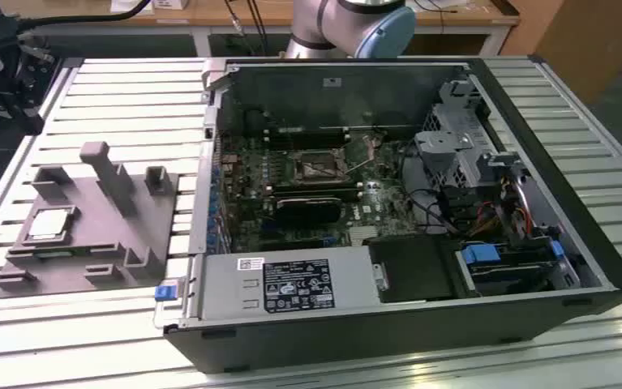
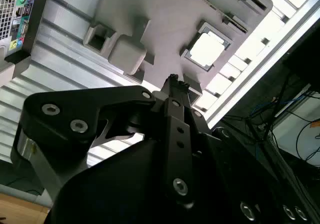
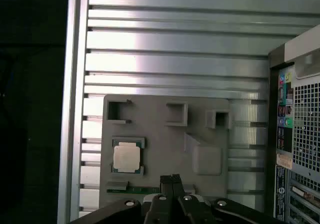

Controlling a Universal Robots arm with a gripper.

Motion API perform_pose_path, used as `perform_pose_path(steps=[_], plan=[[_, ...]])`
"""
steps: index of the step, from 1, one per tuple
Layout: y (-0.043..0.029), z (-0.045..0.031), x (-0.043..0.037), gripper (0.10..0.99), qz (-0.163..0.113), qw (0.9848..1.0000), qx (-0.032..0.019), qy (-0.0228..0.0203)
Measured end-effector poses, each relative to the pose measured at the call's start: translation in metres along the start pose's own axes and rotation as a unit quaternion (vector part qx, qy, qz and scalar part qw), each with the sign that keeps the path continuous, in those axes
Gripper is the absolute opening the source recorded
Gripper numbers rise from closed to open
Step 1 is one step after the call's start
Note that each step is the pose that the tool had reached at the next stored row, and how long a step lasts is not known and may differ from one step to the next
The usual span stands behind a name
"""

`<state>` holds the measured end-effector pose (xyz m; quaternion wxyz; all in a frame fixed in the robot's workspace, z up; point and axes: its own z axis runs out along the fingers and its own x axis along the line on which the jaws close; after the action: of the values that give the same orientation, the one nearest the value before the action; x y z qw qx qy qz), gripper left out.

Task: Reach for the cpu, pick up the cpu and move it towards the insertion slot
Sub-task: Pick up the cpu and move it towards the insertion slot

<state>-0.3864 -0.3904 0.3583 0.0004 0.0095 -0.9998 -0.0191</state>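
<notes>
I'm in some robotics lab: slotted aluminium bench (image 1: 116, 97), opened-up PC tower (image 1: 397, 332) lying on it, grey fixture plate (image 1: 94, 243), wooden desks (image 1: 462, 14) with cables (image 1: 116, 14) behind.

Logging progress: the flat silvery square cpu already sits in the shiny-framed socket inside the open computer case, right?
No. The flat silvery square cpu lies on the grey plastic fixture, outside the open black computer case, as the exterior view shows.

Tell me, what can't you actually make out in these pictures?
- The arm, exterior view: cut off by the top edge.
- The insertion slot, exterior view: too small to show its contacts or lever position.
- The cpu, second wrist view: glare washes out its top surface.
- The gripper, first wrist view: body cut off by the picture's edge; height above the grey fixture unclear.
</notes>
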Motion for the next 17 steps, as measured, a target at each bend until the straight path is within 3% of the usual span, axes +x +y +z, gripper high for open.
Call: perform_pose_path(steps=[17], plan=[[-0.0002, 0.0043, 0.0018, 0.106, 0.0, 1.0, 0.0, 0.0]])
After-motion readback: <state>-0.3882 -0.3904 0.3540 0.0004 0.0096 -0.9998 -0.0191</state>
